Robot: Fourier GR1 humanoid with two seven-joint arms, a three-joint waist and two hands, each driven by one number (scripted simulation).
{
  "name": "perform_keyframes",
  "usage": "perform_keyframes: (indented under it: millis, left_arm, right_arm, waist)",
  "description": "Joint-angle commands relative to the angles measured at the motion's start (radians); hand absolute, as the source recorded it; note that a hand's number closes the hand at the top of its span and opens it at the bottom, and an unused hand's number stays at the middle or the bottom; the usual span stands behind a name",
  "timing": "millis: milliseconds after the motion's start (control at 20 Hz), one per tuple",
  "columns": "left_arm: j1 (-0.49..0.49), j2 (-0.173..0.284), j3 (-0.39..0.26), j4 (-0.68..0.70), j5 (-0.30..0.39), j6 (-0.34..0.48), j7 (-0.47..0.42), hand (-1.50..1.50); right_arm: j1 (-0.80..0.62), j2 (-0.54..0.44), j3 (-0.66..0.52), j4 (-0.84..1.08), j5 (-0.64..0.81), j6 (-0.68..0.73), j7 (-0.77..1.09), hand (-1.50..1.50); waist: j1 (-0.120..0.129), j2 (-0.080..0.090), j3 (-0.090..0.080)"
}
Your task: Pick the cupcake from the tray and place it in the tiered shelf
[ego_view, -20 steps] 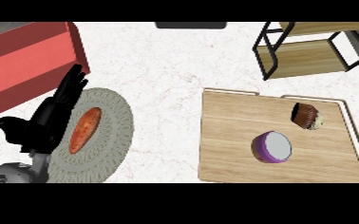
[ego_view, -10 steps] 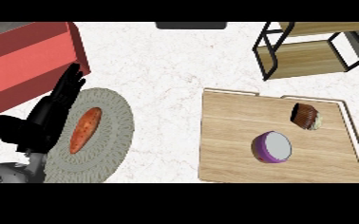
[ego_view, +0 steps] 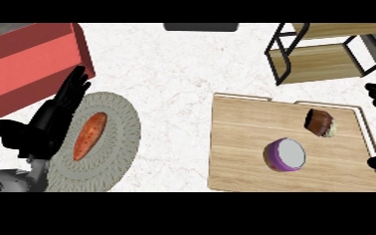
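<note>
1. Cupcake (ego_view: 321, 122): lies tipped on its side in the upper right part of the wooden tray (ego_view: 242, 149), dark brown ridged body with a pale end pointing toward the lower right; nothing touches it

2. Wooden tray: a pale rectangular board filling the lower right of the frame, resting on the white marbled counter (ego_view: 183, 69)

3. Purple bowl (ego_view: 285, 155): stands on the tray just below and to the left of the cupcake, apart from it, with a light grey interior

4. Tiered shelf (ego_view: 323, 55): dark frame with wooden boards, at the upper right of the frame, above the tray and separated from it by a strip of counter

5. Left hand (ego_view: 55, 112): black, at the left of the frame, fingers straight and extended toward the upper right, holding nothing; it overlaps the left rim of the woven plate (ego_view: 117, 144) and is well apart from the cupcake, which lies across the frame at the right

6. Woven plate: grey, round, at the lower left, carrying an orange-red elongated vegetable (ego_view: 89, 136)

7. Red box (ego_view: 37, 59): occupies the upper left corner, just above the left hand

8. Right hand (ego_view: 371, 92): only small dark pieces show at the right edge, beside the tray; whether it is open or closed cannot be told
</note>
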Motion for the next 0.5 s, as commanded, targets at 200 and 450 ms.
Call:
perform_keyframes:
  millis: [200,450]
  left_arm:
    - [-0.005,-0.023,-0.012,0.001,-0.008,-0.006,0.008,0.00]
    - [-0.007,-0.003,0.021,0.024,-0.006,-0.024,0.007,0.00]
  right_arm:
    - [-0.016,0.017,0.065,0.165,0.137,-0.105,-0.384,-1.50]
    - [0.020,0.032,0.141,0.199,0.265,-0.239,-0.385,-1.50]
  waist:
    - [0.006,-0.002,-0.003]
    - [-0.003,-0.006,-0.004]
